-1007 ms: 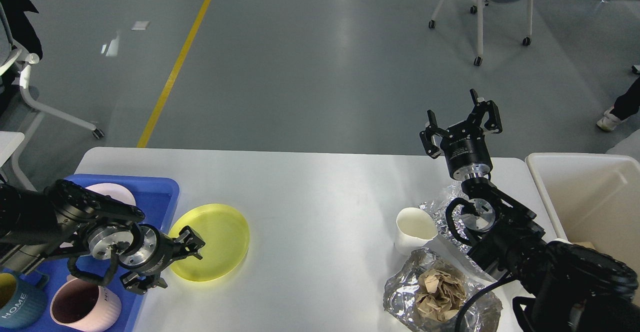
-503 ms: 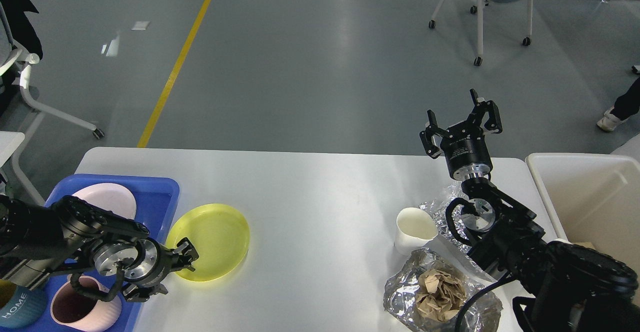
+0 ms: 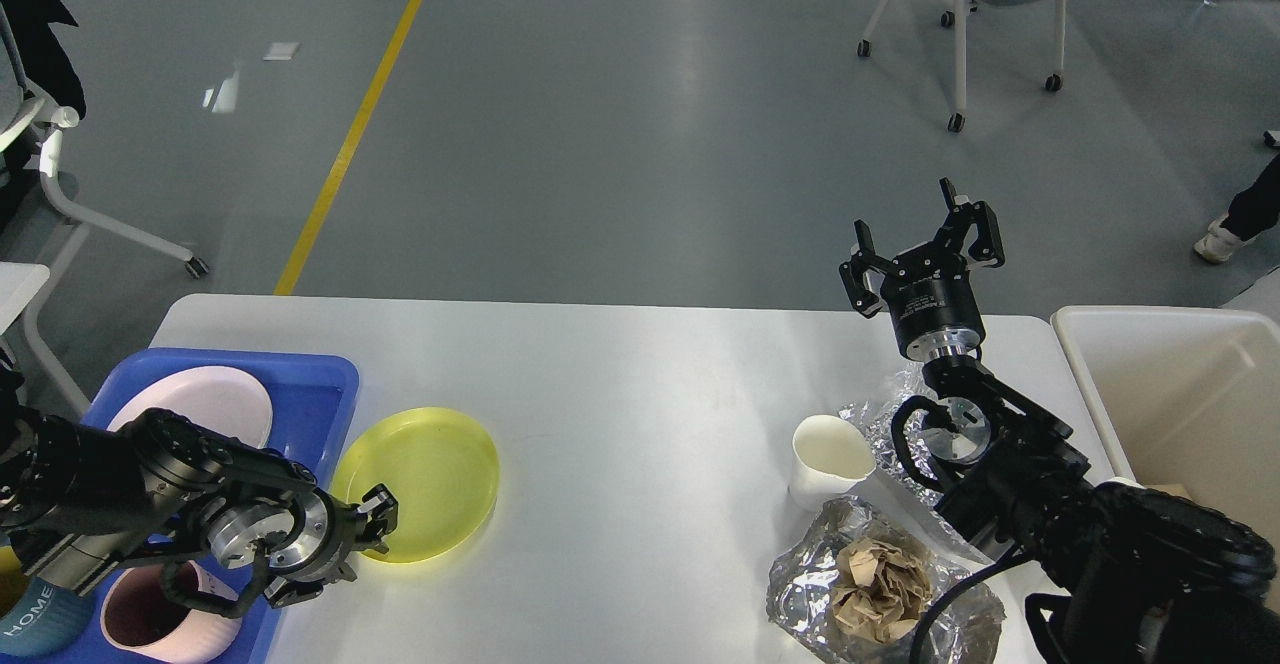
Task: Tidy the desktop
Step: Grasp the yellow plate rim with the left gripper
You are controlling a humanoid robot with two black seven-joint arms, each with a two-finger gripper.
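The white desktop [image 3: 640, 384] holds a yellow plate [image 3: 425, 479] at the near left. My left gripper [image 3: 362, 541] is low at the plate's near-left rim, its fingers apart, holding nothing that I can see. A white paper cup [image 3: 828, 456] stands at the right, with crumpled foil [image 3: 880, 406] behind it. In front of the cup lies a foil wrap with crumpled brown paper [image 3: 880, 576]. My right gripper [image 3: 922, 229] is raised above the table's far right edge, open and empty.
A blue tray [image 3: 310, 384] at the left edge holds a pink plate [image 3: 195, 406], a pink mug [image 3: 150, 624] and a blue mug [image 3: 25, 624]. A beige bin [image 3: 1180, 384] stands off the right end. Chairs stand on the floor beyond.
My left gripper has moved down and toward me along the yellow plate's left rim, uncovering more of the pink plate. The right arm has not moved.
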